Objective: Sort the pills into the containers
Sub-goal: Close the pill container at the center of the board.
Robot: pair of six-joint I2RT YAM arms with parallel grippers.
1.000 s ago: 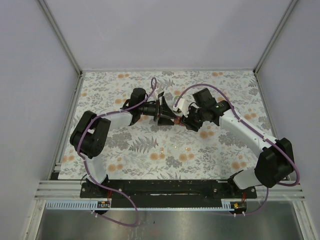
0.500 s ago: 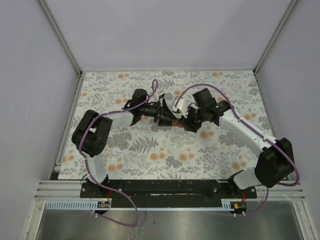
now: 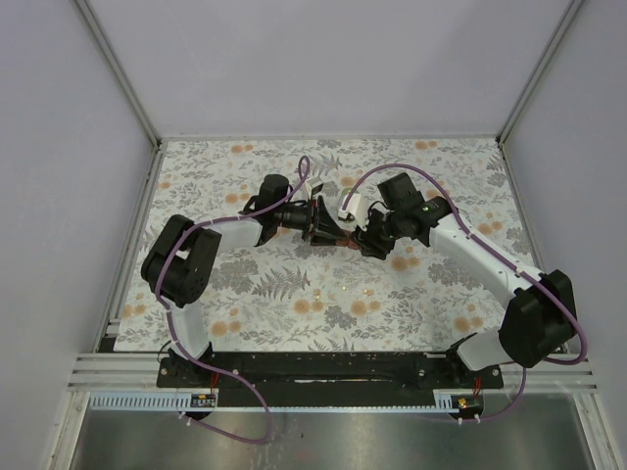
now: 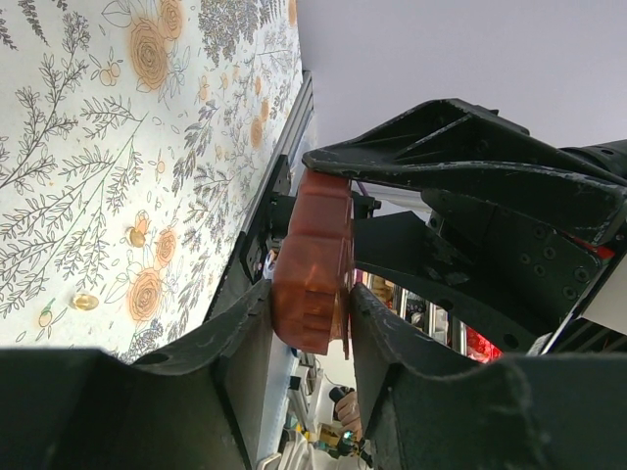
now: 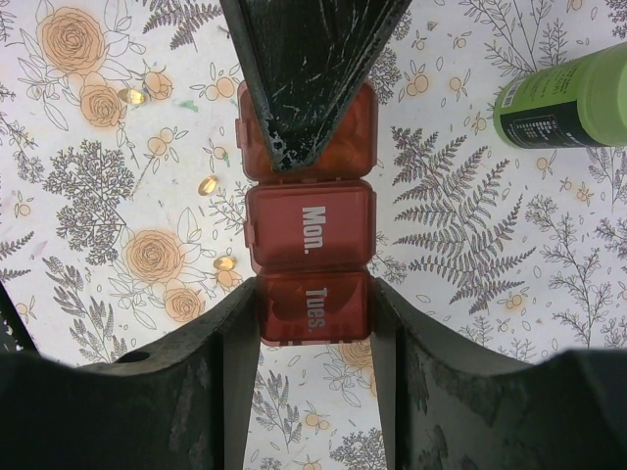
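Got the dark-red pill box (image 5: 311, 237) pinched at its Tues. end in my right gripper (image 5: 312, 299), held up off the flowery cloth (image 5: 470, 245). My left gripper (image 4: 310, 304) is clamped on the other end, with one finger lying over the top lid. A few pills (image 5: 207, 186) lie loose on the cloth beside the box, and the green bottle (image 5: 563, 98) is standing upright, well apart.

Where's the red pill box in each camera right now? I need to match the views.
Top external: pill box mid-cloth, a mostly hidden reddish sliver.
Left wrist: pill box centre, edge-on in the left gripper.
Right wrist: pill box centre, Tues. end in the right gripper.
Shared landmark: floral cloth.
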